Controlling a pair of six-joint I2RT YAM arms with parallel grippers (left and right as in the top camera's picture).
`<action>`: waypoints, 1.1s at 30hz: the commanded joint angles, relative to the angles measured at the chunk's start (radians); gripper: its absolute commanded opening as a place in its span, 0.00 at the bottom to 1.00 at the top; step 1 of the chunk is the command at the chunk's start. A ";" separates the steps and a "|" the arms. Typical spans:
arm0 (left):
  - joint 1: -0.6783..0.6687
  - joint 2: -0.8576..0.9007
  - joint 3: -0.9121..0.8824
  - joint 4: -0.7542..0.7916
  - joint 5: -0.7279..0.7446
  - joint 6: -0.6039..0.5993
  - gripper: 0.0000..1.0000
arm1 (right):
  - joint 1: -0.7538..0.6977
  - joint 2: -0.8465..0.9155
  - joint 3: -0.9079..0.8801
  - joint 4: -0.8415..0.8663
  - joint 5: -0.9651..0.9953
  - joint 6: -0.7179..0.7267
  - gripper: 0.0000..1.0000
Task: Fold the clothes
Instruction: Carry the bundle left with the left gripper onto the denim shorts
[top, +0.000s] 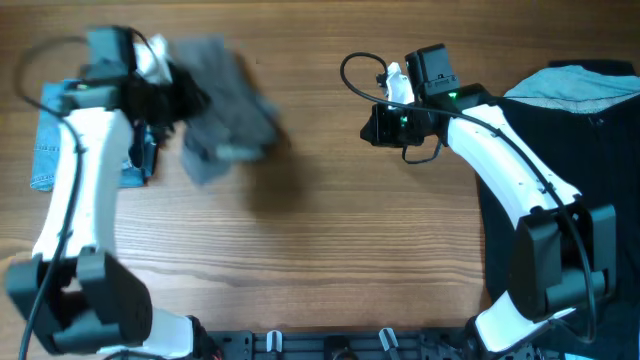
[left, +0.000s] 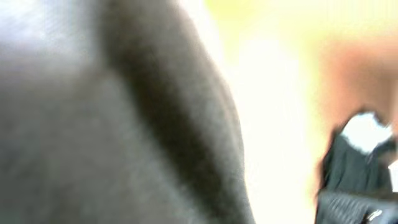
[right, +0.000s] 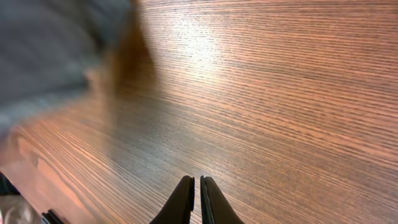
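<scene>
The grey shorts (top: 225, 115) are bunched up and blurred, lifted off the table at the back left, with their shadow on the wood below. My left gripper (top: 175, 97) is at their left edge and shut on them. In the left wrist view blurred grey fabric (left: 93, 124) fills most of the picture and hides the fingers. My right gripper (top: 375, 125) is shut and empty over bare wood at the back centre, apart from the shorts. In the right wrist view its fingertips (right: 197, 186) almost touch each other, and the shorts (right: 50, 50) show blurred at the top left.
Small light-blue denim shorts (top: 45, 150) lie under the left arm at the left edge. A big black garment (top: 560, 160) covers the right side of the table, with a light blue-grey cloth (top: 580, 85) at its far end.
</scene>
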 joint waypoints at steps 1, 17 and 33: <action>0.066 -0.020 0.071 0.115 -0.006 -0.043 0.04 | 0.003 -0.004 0.005 -0.020 -0.005 -0.002 0.09; 0.412 0.230 0.070 0.205 -0.052 -0.207 0.04 | 0.003 -0.004 0.005 -0.125 -0.005 -0.006 0.08; 0.623 -0.018 0.070 -0.275 0.075 -0.103 0.98 | 0.003 -0.004 0.005 -0.124 -0.001 -0.003 0.28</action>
